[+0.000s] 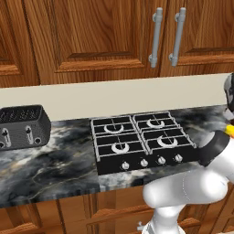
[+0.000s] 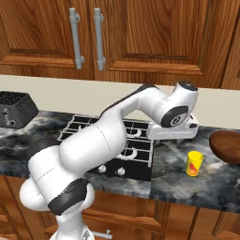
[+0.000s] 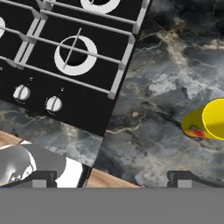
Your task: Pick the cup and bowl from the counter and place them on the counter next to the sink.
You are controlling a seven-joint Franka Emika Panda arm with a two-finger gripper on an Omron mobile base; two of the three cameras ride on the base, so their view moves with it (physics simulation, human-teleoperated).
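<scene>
The small yellow cup [image 2: 194, 163] stands upright on the dark marble counter [image 2: 173, 180], right of the stove. In the hand view the cup [image 3: 208, 119] lies at the right edge, partly cut off. My gripper [image 3: 111, 179] is open, hovering above bare counter [image 3: 162, 65] to the cup's left, with nothing between its fingertips [image 3: 41, 179]. The white hand [image 2: 173, 130] hangs over the stove's right edge. The reddish-brown bowl [image 2: 227, 146] sits at the far right, cut by the frame. A yellow sliver of the cup [image 1: 230, 131] peeks past my arm. The sink is out of view.
A black gas stove [image 1: 137, 141] with several knobs takes the counter's middle, also the stove [image 3: 74, 57] under the hand. A dark toaster [image 1: 23, 127] stands at the left. Wooden wall cabinets with metal handles [image 2: 75, 37] hang above a beige backsplash.
</scene>
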